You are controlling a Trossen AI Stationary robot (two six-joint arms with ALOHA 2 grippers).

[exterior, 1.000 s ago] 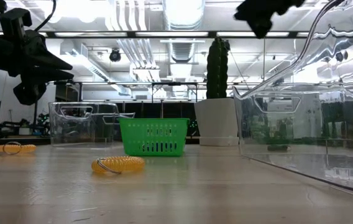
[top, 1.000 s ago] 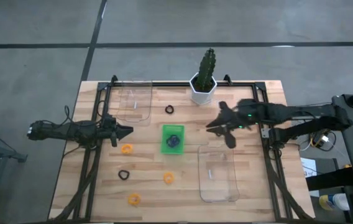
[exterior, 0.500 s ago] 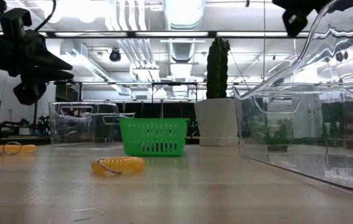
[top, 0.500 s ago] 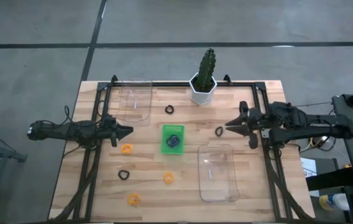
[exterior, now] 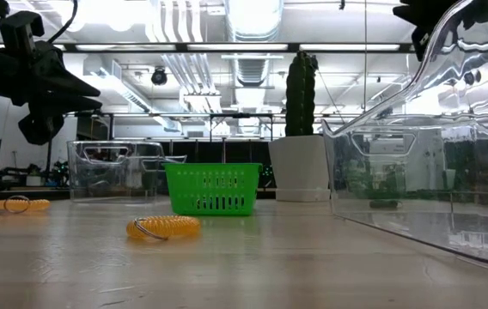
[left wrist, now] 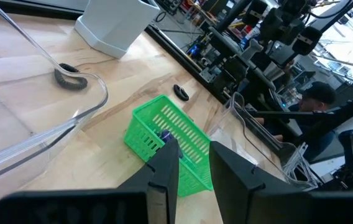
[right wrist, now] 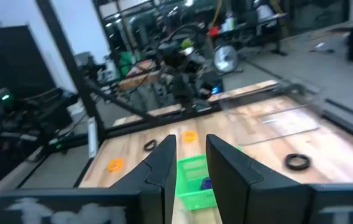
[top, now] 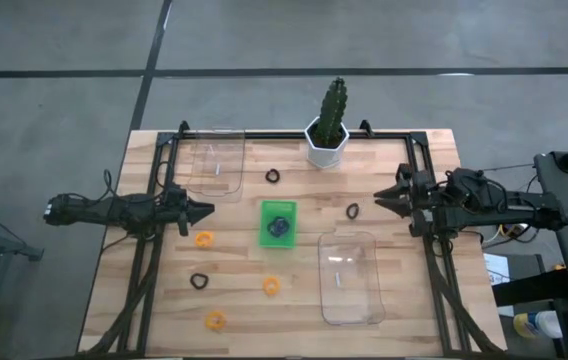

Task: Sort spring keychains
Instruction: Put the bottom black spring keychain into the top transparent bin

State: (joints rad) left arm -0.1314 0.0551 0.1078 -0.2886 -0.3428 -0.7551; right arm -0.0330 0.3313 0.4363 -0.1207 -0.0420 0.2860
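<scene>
Small coiled spring keychains lie flat on the wooden table: orange ones (top: pixel 203 238) (top: pixel 271 286) (top: pixel 215 321) and black ones (top: pixel 199 281) (top: pixel 273 176) (top: pixel 352 211). A purple one (top: pixel 279 228) lies inside the small green tray (top: pixel 267 208) at mid-table. My left gripper (top: pixel 209 210) hovers over the table's left side, just beyond the nearest orange keychain, slightly open and holding nothing (left wrist: pixel 194 146). My right gripper (top: pixel 379 197) hangs to the right of the black keychain by the tray, slightly open and holding nothing (right wrist: pixel 191 140).
A clear bin (top: pixel 214 163) stands at far left and another (top: pixel 351 277) at near right. A cactus in a white pot (top: pixel 326 140) stands at the far edge. A black frame (top: pixel 419 170) borders the table. Bare wood lies between the keychains.
My right arm has drawn back from mid-table toward the table's right edge. The black keychain to the right of the tray, covered by the gripper a second ago, now shows lying on the table. My left arm has kept still.
</scene>
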